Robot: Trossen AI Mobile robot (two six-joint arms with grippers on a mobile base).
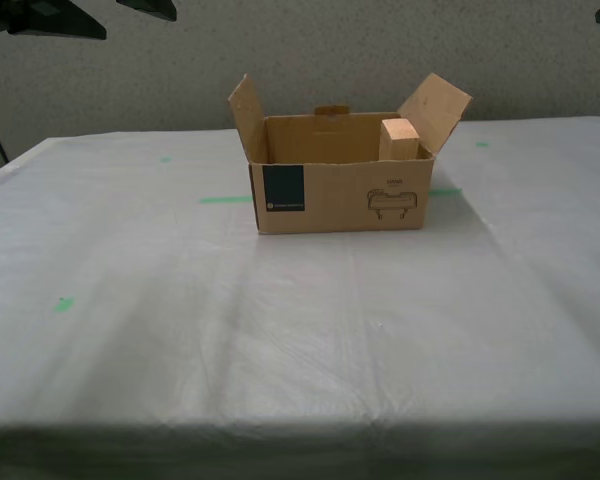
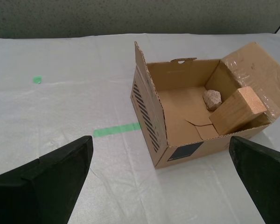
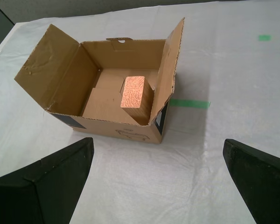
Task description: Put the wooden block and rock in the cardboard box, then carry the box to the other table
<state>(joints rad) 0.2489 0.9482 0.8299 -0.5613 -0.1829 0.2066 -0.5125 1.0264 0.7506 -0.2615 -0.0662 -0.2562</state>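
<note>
Both grippers hang spread wide and empty. Exterior view: the cardboard box (image 1: pixel 340 185) rests on the table (image 1: pixel 280 340), the wooden block (image 1: pixel 400 139) peeking out. Past my second gripper (image 2: pixel 161 175), the speckled rock (image 2: pixel 213 99) lies beside the block. My first gripper (image 3: pixel 158 175) faces the open flaps, likely released after delivery.

My first gripper (image 3: pixel 158 177), a pair of matte black angular fingers (image 3: pixel 46 186), stands with its jaws spread wide and nothing between them. My second gripper (image 2: pixel 163 177), of the same black wedge-shaped build, is likewise spread wide, with no contact on either finger (image 2: pixel 259 179). Both grippers are raised and angled downward. In the exterior view, only dark gripper parts (image 1: pixel 50 18) show along the top edge.
</note>
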